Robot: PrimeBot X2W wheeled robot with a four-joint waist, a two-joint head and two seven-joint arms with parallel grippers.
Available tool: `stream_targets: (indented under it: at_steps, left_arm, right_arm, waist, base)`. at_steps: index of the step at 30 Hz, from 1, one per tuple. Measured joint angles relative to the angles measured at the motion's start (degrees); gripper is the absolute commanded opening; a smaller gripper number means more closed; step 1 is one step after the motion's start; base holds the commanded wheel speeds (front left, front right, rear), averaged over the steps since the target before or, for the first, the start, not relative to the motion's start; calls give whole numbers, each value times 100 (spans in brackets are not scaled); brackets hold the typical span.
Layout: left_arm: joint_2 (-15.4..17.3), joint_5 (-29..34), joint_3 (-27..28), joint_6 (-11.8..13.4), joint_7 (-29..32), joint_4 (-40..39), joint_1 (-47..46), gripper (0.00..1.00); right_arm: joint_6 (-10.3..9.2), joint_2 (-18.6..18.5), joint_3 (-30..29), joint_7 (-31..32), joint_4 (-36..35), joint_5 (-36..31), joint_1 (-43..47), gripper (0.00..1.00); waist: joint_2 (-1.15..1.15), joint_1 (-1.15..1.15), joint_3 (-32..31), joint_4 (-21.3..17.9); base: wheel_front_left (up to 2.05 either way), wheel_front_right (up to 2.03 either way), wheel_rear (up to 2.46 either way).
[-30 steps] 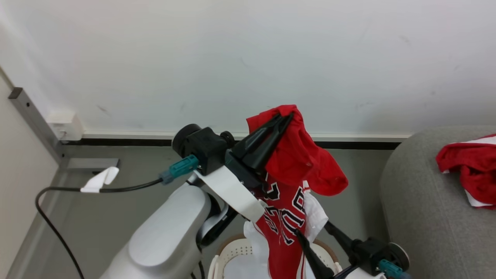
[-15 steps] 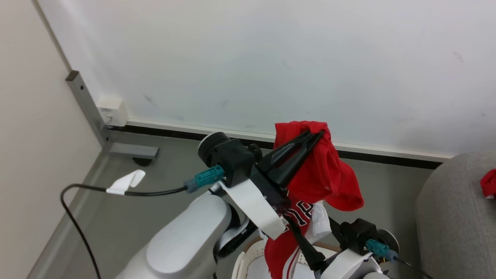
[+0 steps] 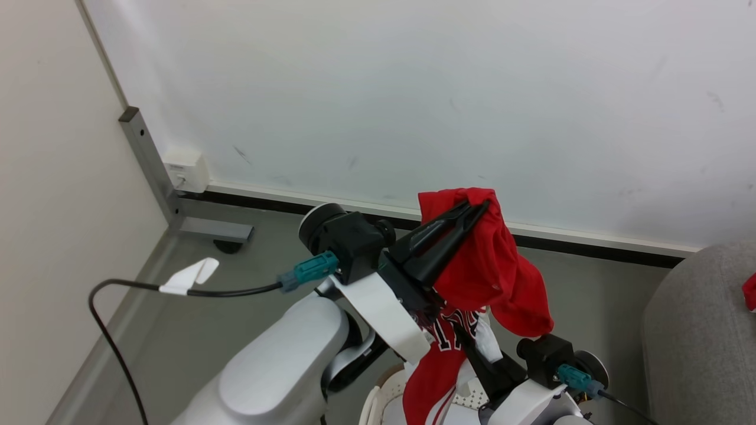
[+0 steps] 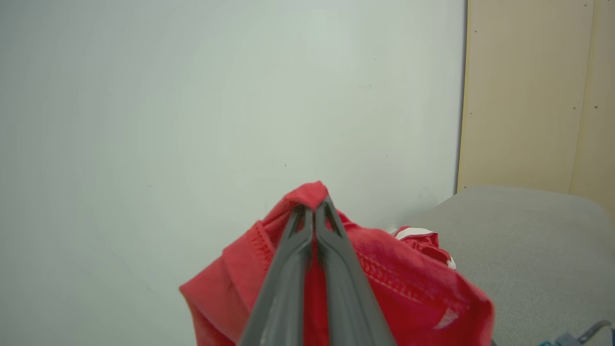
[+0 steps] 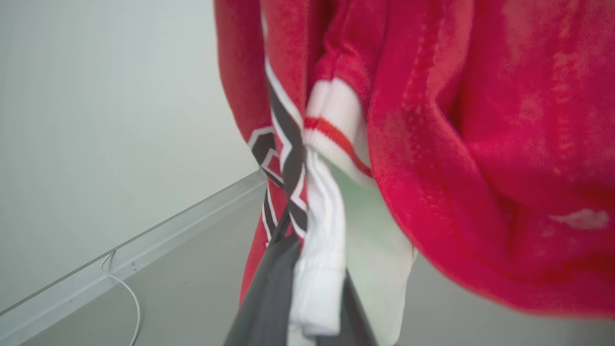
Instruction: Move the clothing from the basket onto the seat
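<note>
Upper two thirds of the head view: plain pale wall (image 3: 413, 88), smooth and faintly scuffed, ending in a white skirting strip (image 3: 590, 237) with a dark line below. Under it, matt grey floor (image 3: 236, 319). At the left edge, a beige panel (image 3: 47, 206), bordered by a slanting grey metal post (image 3: 144, 156) with a small white box (image 3: 188, 171) at its foot. Lower left: thin black cable (image 3: 242, 291) looping over the floor, tagged with a white paper flag (image 3: 189, 275). Right edge: rounded corner of the seat (image 3: 697, 336), light grey woven upholstery, with a sliver of a second red piece (image 3: 750, 292) lying on it. Bottom centre: basket (image 3: 373, 407), cream plastic with rows of small holes and a tan rim, partly hidden. Above the basket, raised in mid-frame, the clothing (image 3: 490, 271): soft red knit, limp and folded, black-and-white lettering lower down, white ribbed band with a red stripe. Left gripper (image 3: 472, 211) pointing to the upper right, long dark fingers pressed together on the top fold of the clothing. Right gripper (image 5: 312, 259) lower in the frame, near the basket rim, fingers closed on the hanging part, white band pinched between them in the right wrist view.
</note>
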Motion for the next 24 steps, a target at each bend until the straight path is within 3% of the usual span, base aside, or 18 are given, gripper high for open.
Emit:
stream_targets:
  at_steps: [12, 24]
  left_arm:
    - [26, 0, 68, 34, 0, 48, 26, 0]
    - [62, 0, 105, 43, 0, 96, 144, 0]
  right_arm:
    - [0, 12, -147, 0, -70, 7, 24, 0]
    - [0, 20, -650, 0, -439, -52, 115, 0]
  waist:
    - [0, 0, 40, -105]
    - [0, 0, 103, -230]
  base:
    - [0, 0, 0]
    - [0, 0, 0]
